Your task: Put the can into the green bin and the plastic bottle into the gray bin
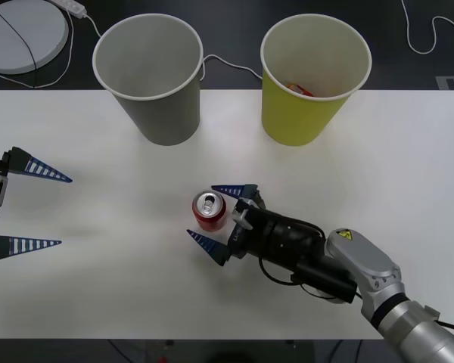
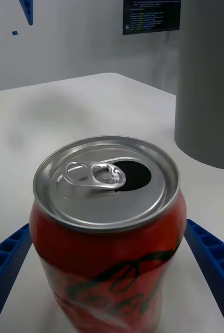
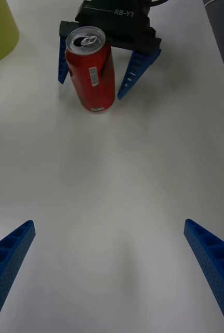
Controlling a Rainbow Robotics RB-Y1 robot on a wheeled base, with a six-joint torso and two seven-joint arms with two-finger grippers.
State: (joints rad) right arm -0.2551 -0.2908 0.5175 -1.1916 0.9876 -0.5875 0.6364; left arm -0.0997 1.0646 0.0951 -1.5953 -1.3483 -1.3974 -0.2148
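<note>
The red can [image 1: 210, 212] stands upright on the white table, its silver top [image 2: 105, 179] opened. My right gripper [image 1: 202, 212] is open around it, one blue finger [image 3: 135, 72] on each side with a small gap to the can [image 3: 91, 70]. The gray bin [image 1: 150, 76] stands at the back, left of centre, and the green bin [image 1: 314, 79] at the back right with something red-orange inside. My left gripper [image 1: 65, 212] hangs open and empty over the table's left side. The plastic bottle is out of view.
A white round disc [image 1: 23, 34], a power strip and cables lie on the dark surface behind the table. Bare table [image 1: 121, 280] stretches between my two grippers and toward the front edge.
</note>
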